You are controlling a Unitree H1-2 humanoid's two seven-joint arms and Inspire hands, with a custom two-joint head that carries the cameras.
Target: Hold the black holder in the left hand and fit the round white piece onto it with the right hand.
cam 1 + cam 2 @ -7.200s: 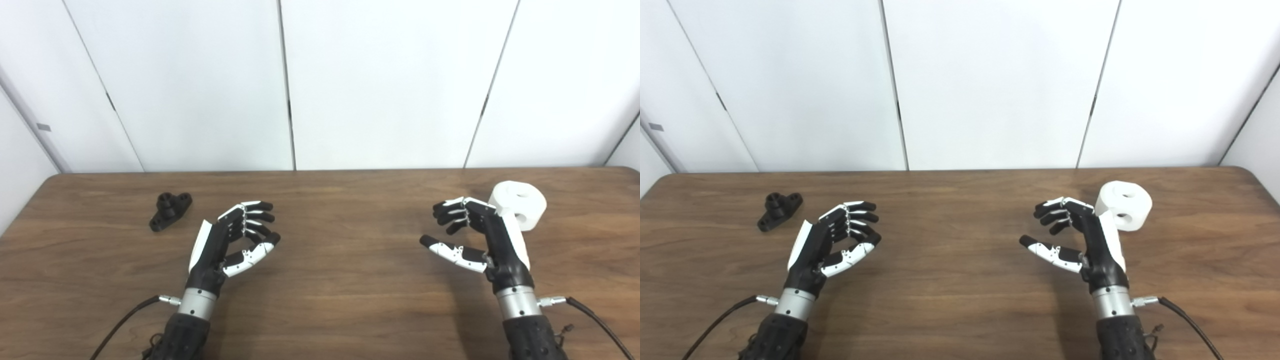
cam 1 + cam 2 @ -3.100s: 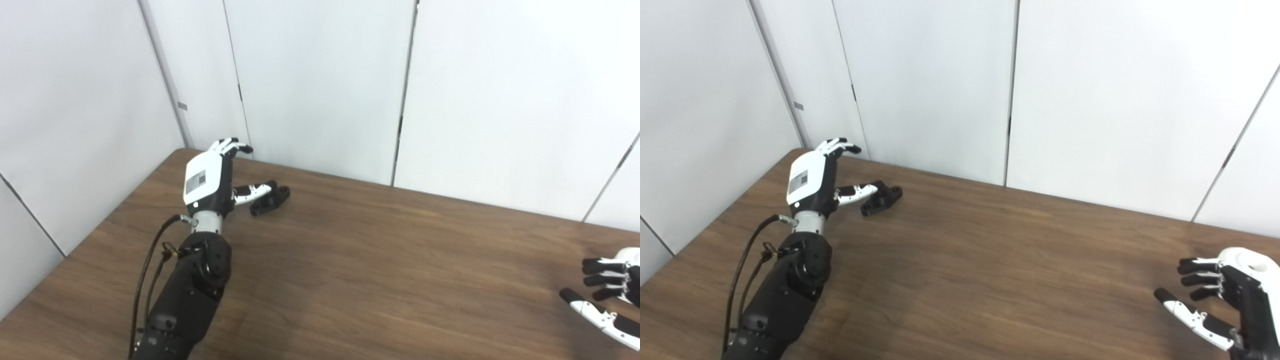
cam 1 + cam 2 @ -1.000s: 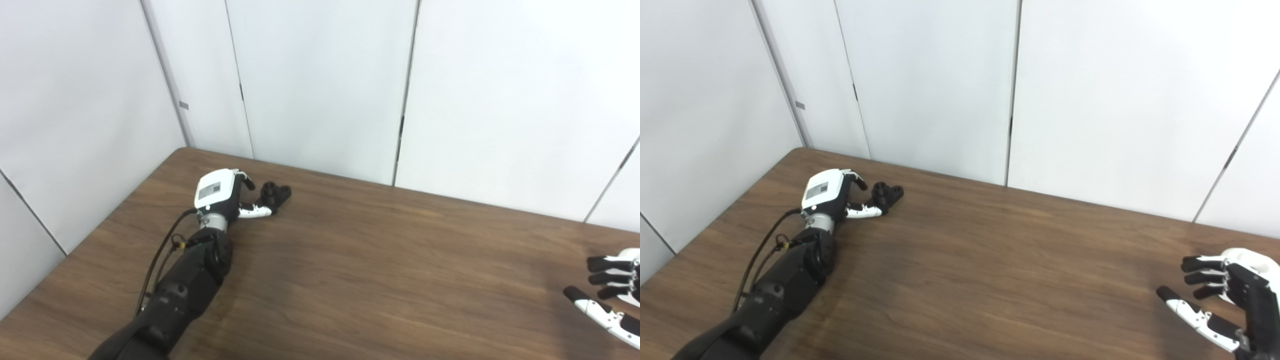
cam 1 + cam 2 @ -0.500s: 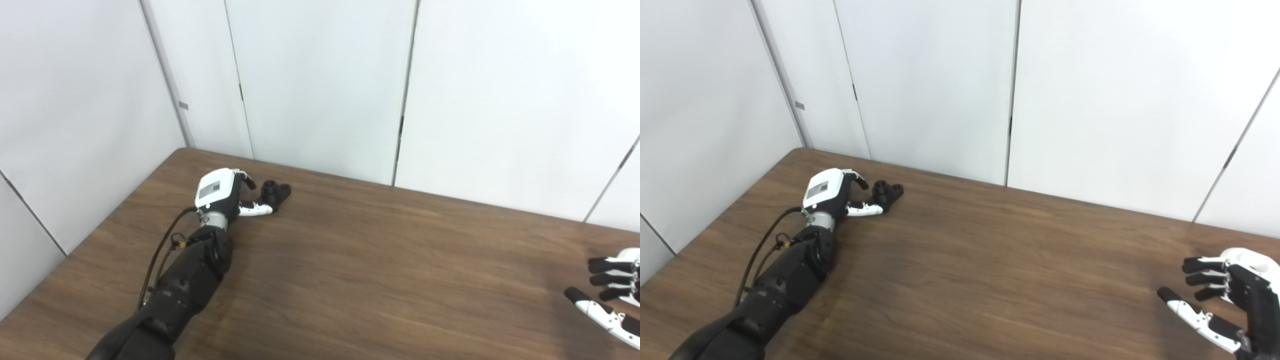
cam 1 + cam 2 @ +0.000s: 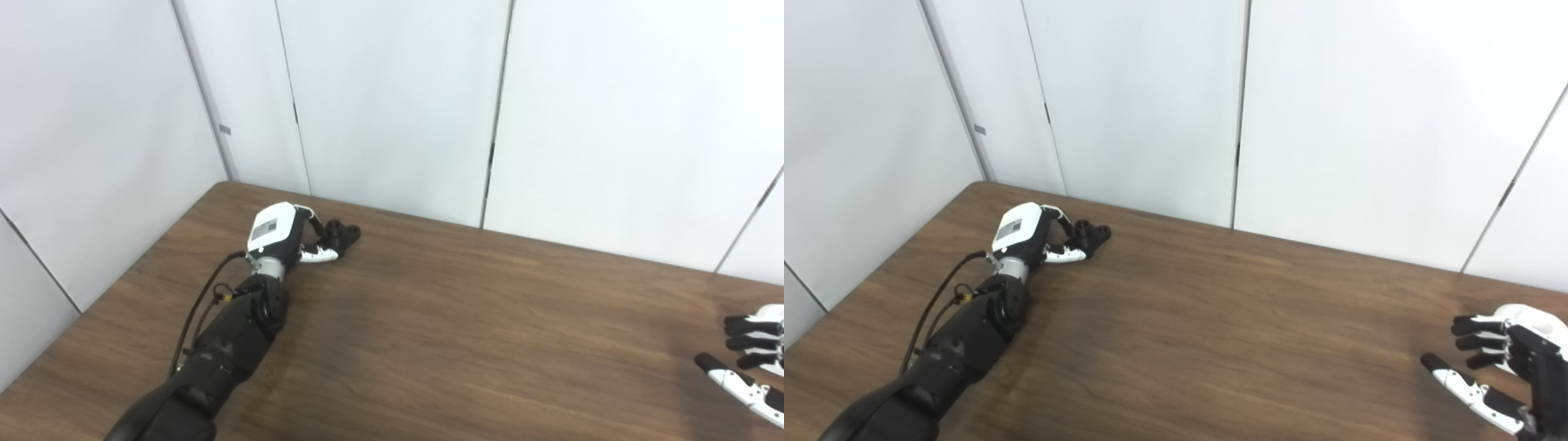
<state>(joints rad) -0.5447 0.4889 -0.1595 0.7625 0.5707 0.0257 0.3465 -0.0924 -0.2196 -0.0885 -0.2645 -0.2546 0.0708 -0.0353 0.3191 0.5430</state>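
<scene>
The small black plastic holder (image 5: 340,234) is lying on the brown wooden table (image 5: 441,318) near its far left corner, with the black-and-white left hand (image 5: 283,231) reaching over it — fingers (image 5: 1058,215) curling down behind it and the thumb lying along its near side, touching or nearly so (whether the grasp is actually closing on it, I cannot tell). The round white piece (image 5: 1532,317) is sitting at the table's far right edge, mostly hidden behind the right hand (image 5: 1497,364), which is hovering just in front of it with fingers spread and thumb pointing left, grasping nothing. The two hands are staying well apart.
</scene>
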